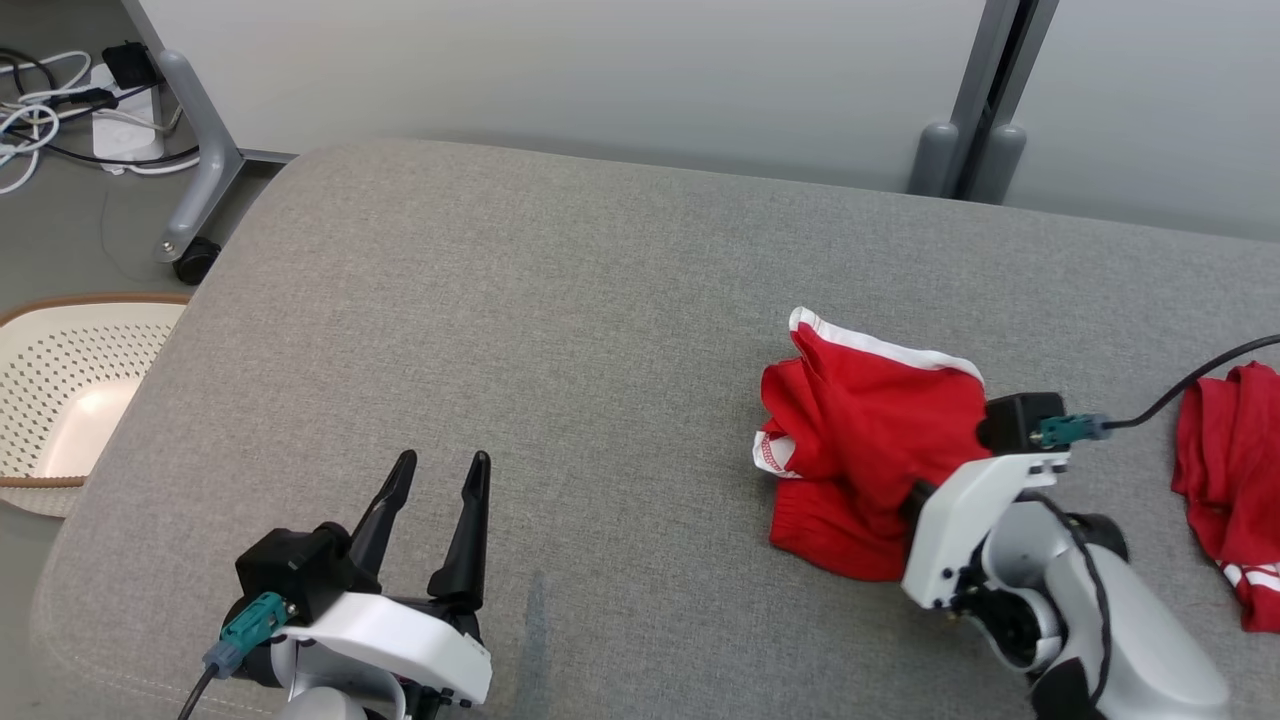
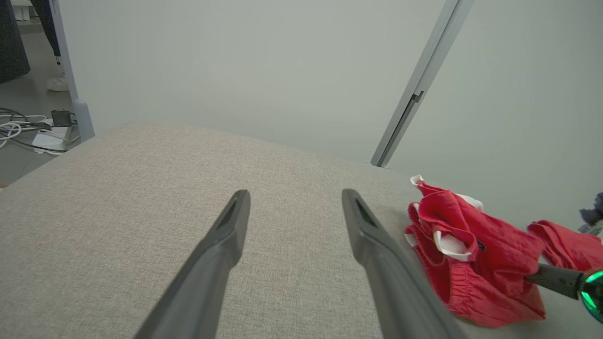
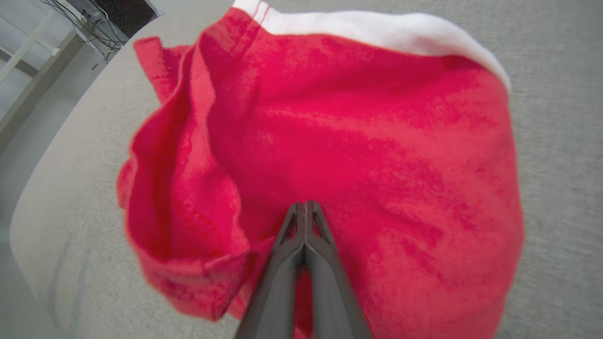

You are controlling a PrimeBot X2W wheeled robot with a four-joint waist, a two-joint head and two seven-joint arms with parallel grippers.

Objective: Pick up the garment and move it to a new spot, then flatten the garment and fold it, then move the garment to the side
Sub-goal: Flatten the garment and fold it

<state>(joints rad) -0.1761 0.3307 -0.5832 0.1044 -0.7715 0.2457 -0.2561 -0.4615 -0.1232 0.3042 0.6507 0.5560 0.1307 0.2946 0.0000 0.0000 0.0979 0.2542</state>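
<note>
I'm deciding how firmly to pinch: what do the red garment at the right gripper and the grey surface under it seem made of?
Red garment: soft matte cloth, likely a knit, going by its fuzzy face and loose bunched folds; white trim along one edge. Grey surface: matte woven upholstery fabric with a fine flecked weave; its rounded corners suggest padding, unconfirmed.
</note>
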